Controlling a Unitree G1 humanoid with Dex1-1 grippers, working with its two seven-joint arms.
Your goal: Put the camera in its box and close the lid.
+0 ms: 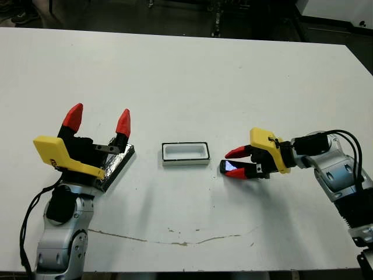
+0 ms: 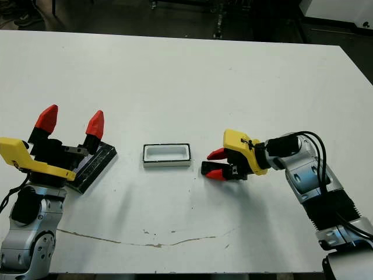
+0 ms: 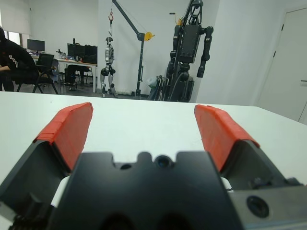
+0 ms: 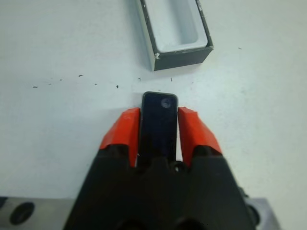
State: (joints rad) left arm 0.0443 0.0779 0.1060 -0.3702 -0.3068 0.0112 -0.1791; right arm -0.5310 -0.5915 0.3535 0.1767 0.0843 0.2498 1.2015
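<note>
The right gripper (image 4: 158,132) has its jaws pinched on the camera (image 4: 159,122), low by the counter (image 1: 186,76). It looks small, hard and smooth, so holding its 2 long sides seems best. Just beyond sits the open box (image 1: 185,153). The left gripper (image 1: 97,119) gapes wide, empty, above the lid (image 1: 116,166).

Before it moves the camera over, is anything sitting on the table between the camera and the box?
Nothing visible. The right gripper is shut on the camera, and only bare table lies between it and the open box. The lid lies far off under the left gripper.
</note>
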